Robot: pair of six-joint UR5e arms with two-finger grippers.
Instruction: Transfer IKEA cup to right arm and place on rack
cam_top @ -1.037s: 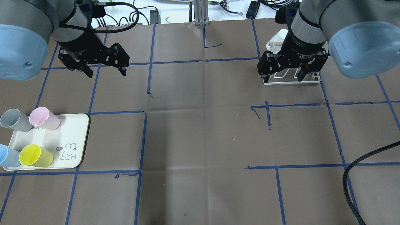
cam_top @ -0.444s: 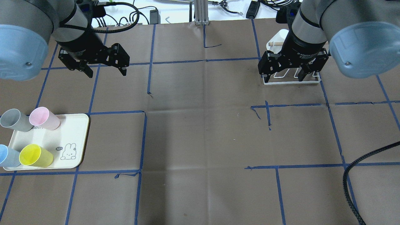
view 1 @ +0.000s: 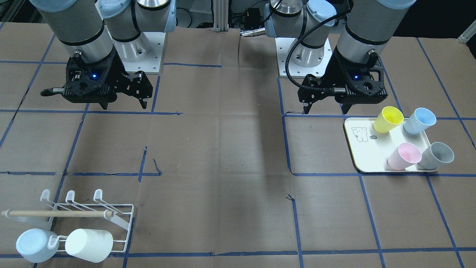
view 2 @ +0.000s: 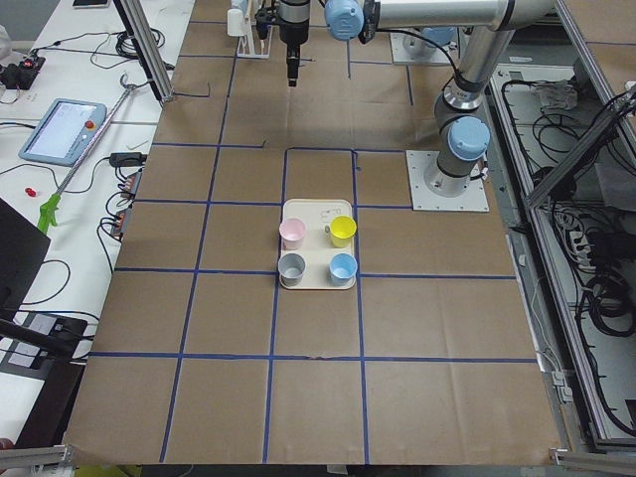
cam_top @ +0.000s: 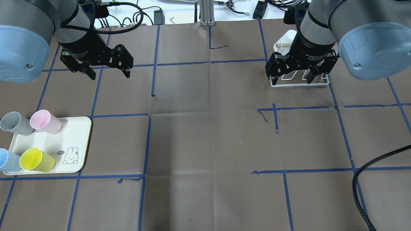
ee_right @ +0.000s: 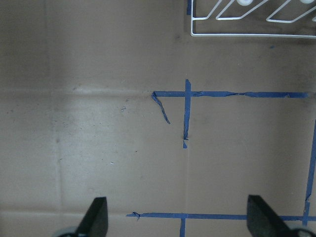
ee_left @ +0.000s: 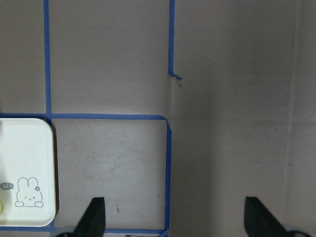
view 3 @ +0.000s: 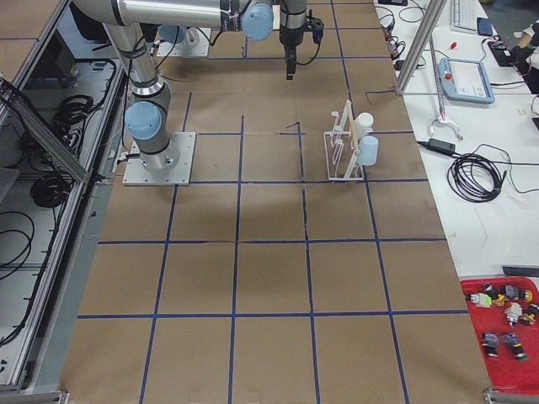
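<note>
Four IKEA cups stand upright, mouths up, on the cream tray [cam_top: 77, 134] at lower left of the overhead view: grey cup [cam_top: 14, 123] and pink cup [cam_top: 45, 122] along the tray's top edge, blue cup [cam_top: 8, 160] and yellow cup [cam_top: 36, 159] along its bottom edge; which one is the task's, cannot tell; none is held. The rack [view 1: 119, 222] sits at lower left of the front-facing view, w/ a wooden dowel [view 1: 55, 213] across it; a pale blue cup [view 1: 31, 245] and a white cup [view 1: 89, 244] hang on its lower prongs, the upper three prongs bare. R arm [cam_top: 316, 29] comes in at upper right of the overhead view; R jaws spread wide, empty, overlapping the rack in that view. L arm [cam_top: 69, 24] is at upper left, well apart from the tray; L jaws also spread wide, empty. The surface [cam_top: 205, 134] is brown paper w/ a blue tape grid.
</note>
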